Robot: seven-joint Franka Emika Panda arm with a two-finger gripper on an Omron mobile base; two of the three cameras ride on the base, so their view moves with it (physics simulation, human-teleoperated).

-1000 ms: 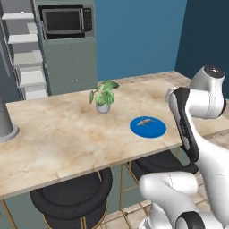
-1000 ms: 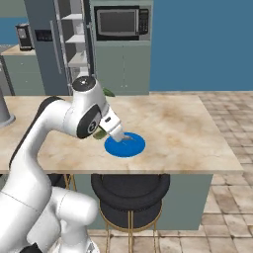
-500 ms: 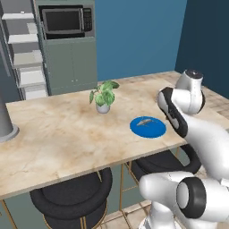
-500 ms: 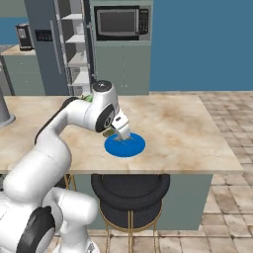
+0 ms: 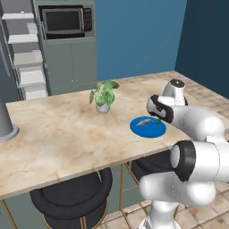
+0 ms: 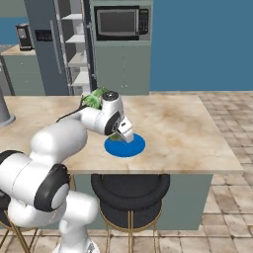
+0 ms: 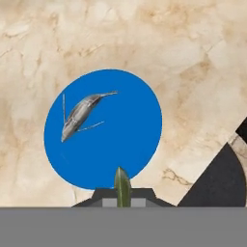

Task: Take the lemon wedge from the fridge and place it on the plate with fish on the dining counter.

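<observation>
**Blue plate under the claw, wedge still clamped**

Slate-grey fridge (image 5: 20, 58) stands at the far left of the left base view, its door open on white shelves, with a grey-green cabinet and its microwave (image 5: 67, 20) just beside it. On the beige marble bench (image 5: 58, 134), a grey cylinder (image 5: 5, 120) sits at the left end and a small potted plant (image 5: 103, 96) stands near the middle. Right of the plant lies the round blue plate (image 5: 148, 126), close to the bench's near edge, with the slim silvery fish (image 5: 144, 121) resting on its left part. Above the plate's right edge hangs the claw (image 5: 159, 120), its tips drawn together on a thin green-yellow lemon wedge (image 7: 122, 185). In the hand view the wedge stands on edge between the tips, over the near rim of the plate and clear of the fish. Black round stools (image 5: 71, 201) stand under the bench's near side.
</observation>
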